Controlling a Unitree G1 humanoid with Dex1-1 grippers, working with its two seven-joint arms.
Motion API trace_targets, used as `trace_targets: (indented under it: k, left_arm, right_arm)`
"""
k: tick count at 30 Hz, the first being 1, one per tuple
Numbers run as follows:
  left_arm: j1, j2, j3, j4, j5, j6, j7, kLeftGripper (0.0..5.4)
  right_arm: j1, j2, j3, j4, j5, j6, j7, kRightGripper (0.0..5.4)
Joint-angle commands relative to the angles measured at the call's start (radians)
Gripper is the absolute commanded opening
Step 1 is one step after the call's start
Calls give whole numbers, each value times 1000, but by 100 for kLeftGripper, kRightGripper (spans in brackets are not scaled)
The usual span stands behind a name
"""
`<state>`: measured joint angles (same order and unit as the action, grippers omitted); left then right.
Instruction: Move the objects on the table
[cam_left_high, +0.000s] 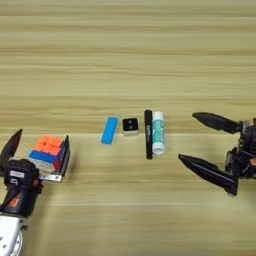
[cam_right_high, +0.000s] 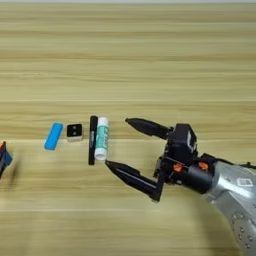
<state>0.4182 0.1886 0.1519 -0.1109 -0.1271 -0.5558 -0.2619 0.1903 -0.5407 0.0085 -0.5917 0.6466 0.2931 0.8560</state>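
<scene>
A light-brown wooden desk (cam_left_high: 128, 60) carried a row: blue rectangular block (cam_left_high: 109, 130), small black-and-white cube (cam_left_high: 130, 126), black marker pen (cam_left_high: 148, 134), white-and-green glue stick (cam_left_high: 158, 132). The left gripper (cam_left_high: 40, 150) was open around a multicoloured puzzle cube (cam_left_high: 49, 151), not gripping it. The right gripper (cam_right_high: 131, 146), fingers (cam_right_high: 131, 177) spread wide and empty, was aimed at the glue stick.

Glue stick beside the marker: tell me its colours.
The glue stick is white with a green label, clearest in the left eye view.

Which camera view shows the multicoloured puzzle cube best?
The left eye view: the whole multicoloured puzzle cube shows there, between the fingers of the left hand. The right eye view shows only a sliver of it at the left edge.
</scene>
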Motion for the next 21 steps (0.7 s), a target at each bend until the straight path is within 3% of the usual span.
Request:
trace_targets:
  k: [1, 5, 7, 9, 12, 15, 21]
  left_arm:
    - [6, -3, -5, -35, -8, -7, 0, 538]
    - [5, -8, -5, -54, -6, -3, 1, 538]
    - [3, -12, -11, -66, -2, 3, 2, 538]
    - [2, -15, -15, -72, 3, 5, 3, 538]
    - [1, -16, -19, -74, 5, 6, 2, 538]
    - [-3, -16, -23, -75, 8, 6, 2, 538]
    - [-5, -21, -30, -90, 12, 7, 8, 538]
  right_arm:
    - [14, 31, 36, 2, -65, -11, -61, 540]
    - [21, 61, 74, 4, -147, 1, -148, 540]
    - [26, 108, 111, 18, -234, 26, -268, 540]
    - [25, 169, 124, 35, -283, 63, -386, 540]
    - [39, 194, 167, 44, -402, 46, -477, 540]
    - [56, 237, 215, 59, -467, 55, -546, 540]
    - [84, 292, 277, 88, -533, 57, -611, 540]
